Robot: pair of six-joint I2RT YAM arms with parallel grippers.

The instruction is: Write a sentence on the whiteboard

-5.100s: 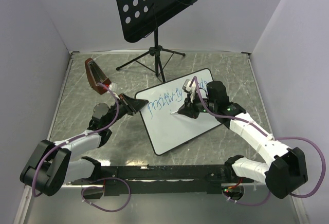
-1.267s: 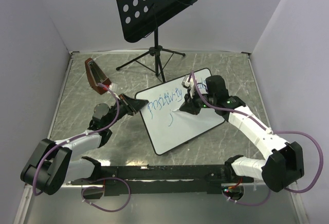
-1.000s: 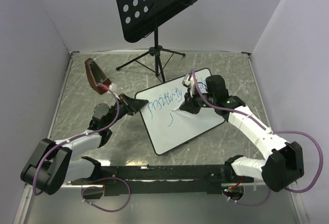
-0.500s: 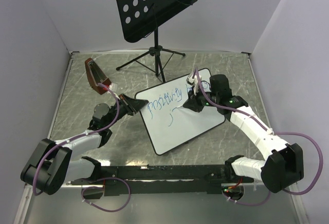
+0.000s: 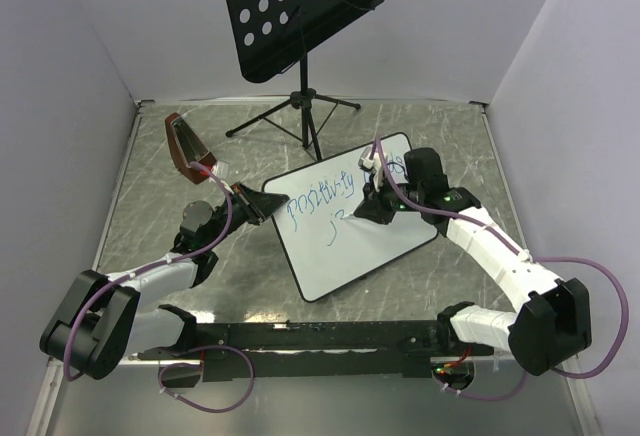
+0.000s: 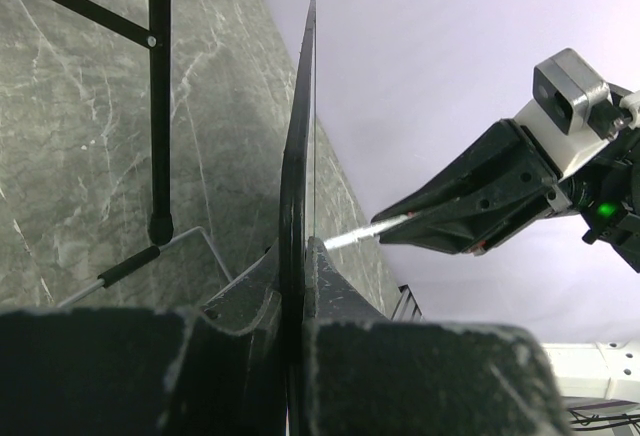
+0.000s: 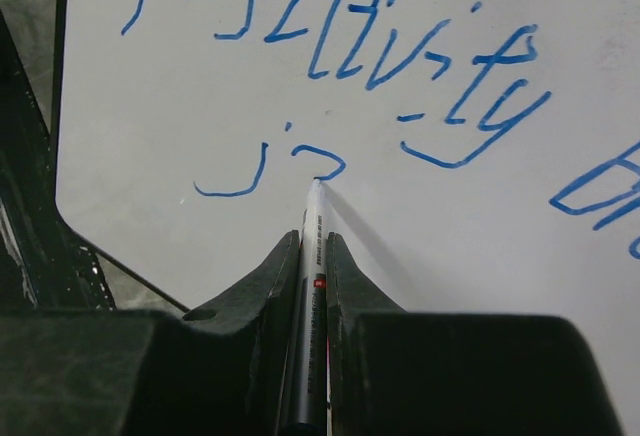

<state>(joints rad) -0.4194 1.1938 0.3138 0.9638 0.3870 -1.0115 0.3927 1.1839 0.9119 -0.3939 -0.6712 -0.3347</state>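
The whiteboard [image 5: 360, 246] lies tilted on the table, its left corner held by my left gripper [image 5: 268, 205], which is shut on the board's edge [image 6: 296, 186]. My right gripper [image 5: 362, 210] is shut on a white marker [image 7: 311, 286] whose tip touches the board [image 7: 480, 236]. The sentence [image 7: 340, 46] is in blue: "positivity" on the first line, the start of another word at the right edge, and a "j" with a partial curved stroke [image 7: 270, 168] on the second line. In the top view the blue writing [image 5: 322, 199] lies across the board's upper part.
A black perforated music stand [image 5: 295, 6] on a tripod [image 5: 305, 116] stands behind the board. A brown-red eraser-like object [image 5: 184, 148] stands at the left. The enclosure's white walls surround the grey marble-pattern table [image 5: 150, 216].
My right gripper has moved the marker a little way along the second line. A "j" and a new curved stroke have appeared there. The left gripper has kept still.
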